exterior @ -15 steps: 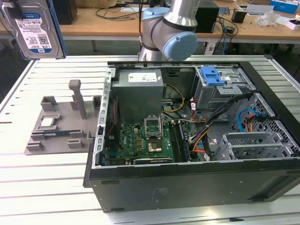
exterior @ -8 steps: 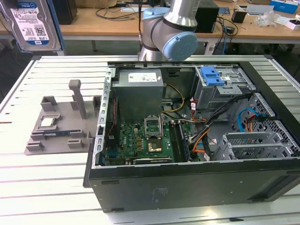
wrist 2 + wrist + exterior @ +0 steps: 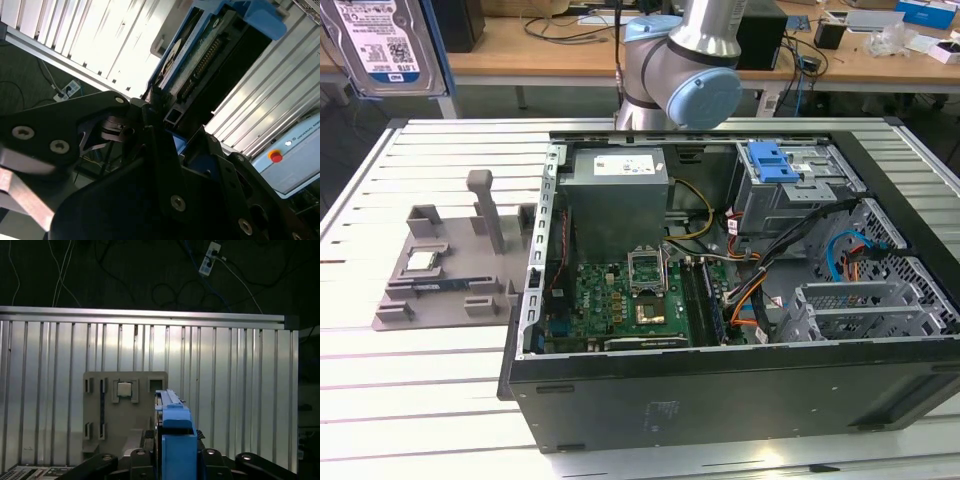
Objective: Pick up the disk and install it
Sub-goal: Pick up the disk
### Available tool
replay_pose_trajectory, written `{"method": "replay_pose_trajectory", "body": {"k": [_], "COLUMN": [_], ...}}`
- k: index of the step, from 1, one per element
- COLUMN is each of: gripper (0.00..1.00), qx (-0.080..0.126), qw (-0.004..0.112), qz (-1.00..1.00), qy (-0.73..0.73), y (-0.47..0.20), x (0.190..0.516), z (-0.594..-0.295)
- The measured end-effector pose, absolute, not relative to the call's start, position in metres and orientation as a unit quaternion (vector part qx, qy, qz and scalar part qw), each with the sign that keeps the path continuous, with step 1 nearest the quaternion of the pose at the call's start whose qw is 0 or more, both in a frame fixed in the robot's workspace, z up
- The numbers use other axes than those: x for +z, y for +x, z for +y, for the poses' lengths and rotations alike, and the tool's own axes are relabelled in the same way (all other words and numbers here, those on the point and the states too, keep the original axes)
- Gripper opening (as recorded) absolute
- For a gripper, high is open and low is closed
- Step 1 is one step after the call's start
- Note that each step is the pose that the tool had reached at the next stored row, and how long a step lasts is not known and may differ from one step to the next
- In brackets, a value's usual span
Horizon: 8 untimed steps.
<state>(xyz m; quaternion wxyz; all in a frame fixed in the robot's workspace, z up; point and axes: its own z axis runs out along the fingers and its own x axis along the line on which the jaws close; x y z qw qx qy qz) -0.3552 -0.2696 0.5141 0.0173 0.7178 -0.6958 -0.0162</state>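
Note:
The disk (image 3: 380, 40), silver with a white-and-blue label and blue side rails, hangs high at the exterior view's upper left, well above the table. In the first wrist view I see it edge-on, its blue rail (image 3: 174, 435) rising between the black fingers of my gripper (image 3: 172, 456), which is shut on it. In the second wrist view the disk (image 3: 200, 65) shows its connector edge just past a black finger (image 3: 155, 150). It is far from the open computer case (image 3: 720, 400).
The case's drive cage (image 3: 800, 185) carries a blue caddy (image 3: 775, 160). A grey power supply (image 3: 617, 200) stands over the green motherboard (image 3: 620, 300). A grey holder fixture (image 3: 450, 270) with a small chip (image 3: 423, 260) lies on the slatted table (image 3: 410, 400).

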Motion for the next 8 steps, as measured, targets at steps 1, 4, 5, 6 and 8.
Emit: {"method": "replay_pose_trajectory", "body": {"k": [1,4,5,6,8], "gripper": [0.37,0.37,0.37,0.37,0.37], "qx": [-0.016,-0.016,-0.016,-0.016,-0.016], "qw": [0.017,0.017,0.017,0.017,0.017], "qz": [-0.696,-0.696,-0.696,-0.696,-0.696], "qy": [0.718,0.718,0.718,0.718,0.718], "y": [-0.3553,-0.3553,-0.3552,-0.3548,-0.3473], "x": [0.5142,0.5145,0.5146,0.5146,0.5146], "z": [-0.2696,-0.2696,-0.2696,-0.2695,-0.2696]}}
